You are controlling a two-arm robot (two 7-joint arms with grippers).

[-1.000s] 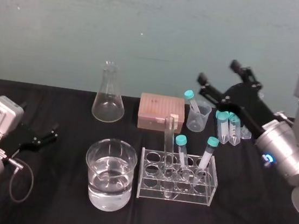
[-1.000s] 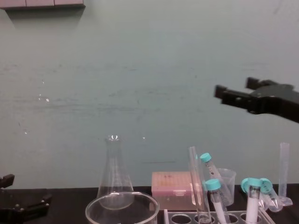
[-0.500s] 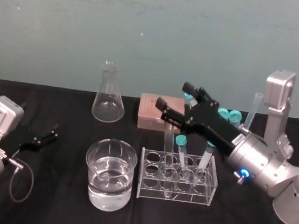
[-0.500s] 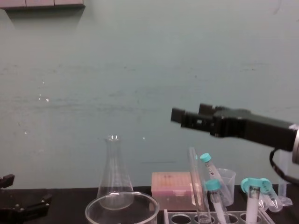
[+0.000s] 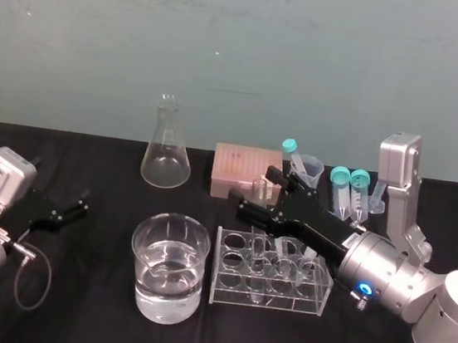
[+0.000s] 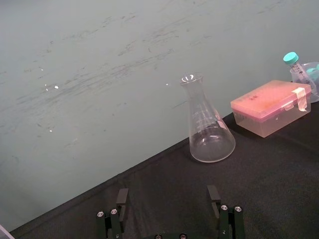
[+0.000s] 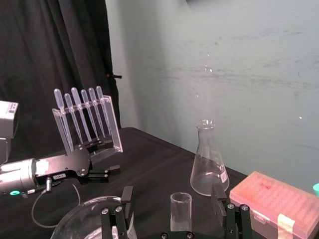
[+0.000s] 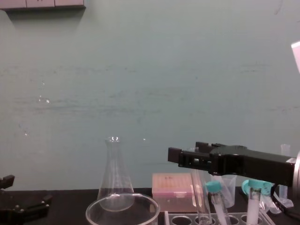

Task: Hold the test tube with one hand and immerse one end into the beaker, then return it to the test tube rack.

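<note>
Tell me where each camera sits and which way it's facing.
Head: high, looking down at the table; left gripper parked, right gripper over the test tube rack.
Chest: low, facing the wall; right gripper reaches in from the right.
Left wrist: faces the flask past its open fingers.
Right wrist: faces the test tube between its open fingers.
Every view shares the flask.

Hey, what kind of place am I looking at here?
Probably a lab bench: a beaker of clear liquid, a conical flask and a test tube rack on a black table, with the right gripper over the rack.
</note>
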